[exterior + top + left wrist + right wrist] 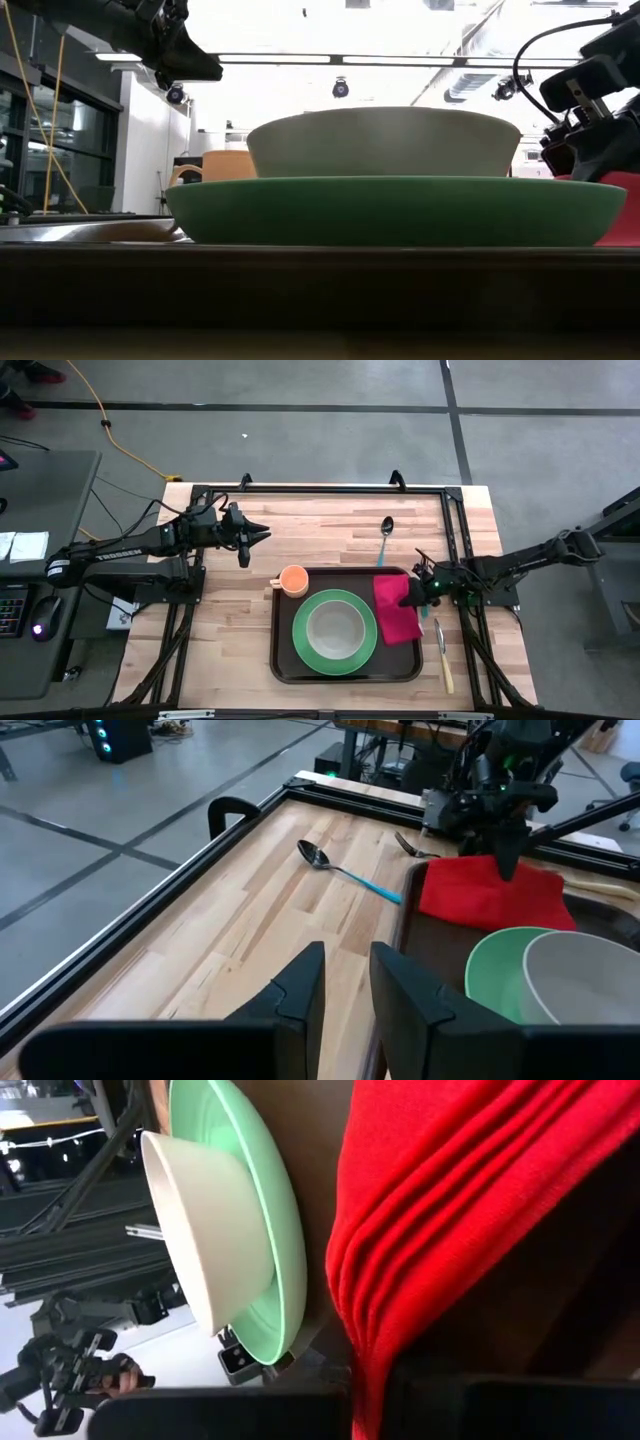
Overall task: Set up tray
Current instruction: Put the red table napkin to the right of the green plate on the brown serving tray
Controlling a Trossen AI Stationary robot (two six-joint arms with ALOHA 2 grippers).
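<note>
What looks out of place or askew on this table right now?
The red napkin lies rumpled and skewed on the tray, its right edge spilling over the rim, with the right tool shut on it. The plate, bowl and cup sit tidy.

You've got the tray (345, 672) lying flat on the desk, close to the near edge and a little right of the middle. It's a big dark brown rectangle with rounded corners and a raised rim, long sides running along the desk's width. Look inside: a round green plate sits a little left of centre with a pale bowl sitting on it (plate close to the near rim). An orange cup sits in the tray's far left corner. A red cloth lies along the right side, its outer edge draped over the right rim. From the low view the rim (320, 290) is a dark band under the plate.
</note>
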